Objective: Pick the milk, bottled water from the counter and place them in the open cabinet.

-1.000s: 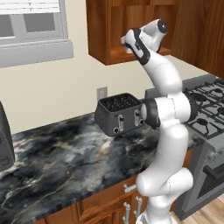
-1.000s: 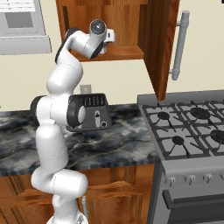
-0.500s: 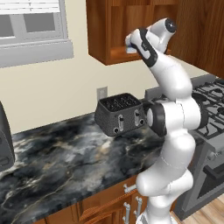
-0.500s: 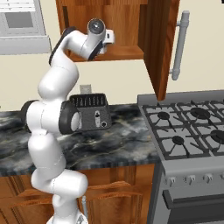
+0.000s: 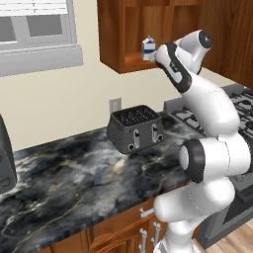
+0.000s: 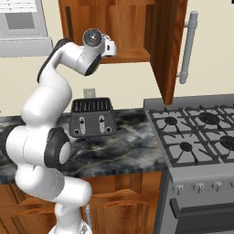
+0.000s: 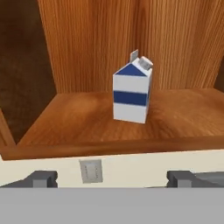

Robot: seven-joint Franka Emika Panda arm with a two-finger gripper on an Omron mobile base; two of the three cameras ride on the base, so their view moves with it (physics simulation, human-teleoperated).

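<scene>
Standing upright on the reddish-brown wooden wall cabinet's shelf (image 7: 78, 118), the small white blue-banded milk carton (image 7: 131, 91) is placed, at twelve o'clock from your gripper (image 7: 111, 178). Its jaws are gaping apart, empty. You are seeing no water bottle; it seems left.

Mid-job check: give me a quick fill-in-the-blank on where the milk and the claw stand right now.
1. The milk stands upright on the shelf of the open ____.
2. The claw is ____, with nothing between its fingers.
3. On the counter below stands a dark ____.
4. The band round the milk carton is dark ____.

Missing words: cabinet; open; toaster; blue
</scene>
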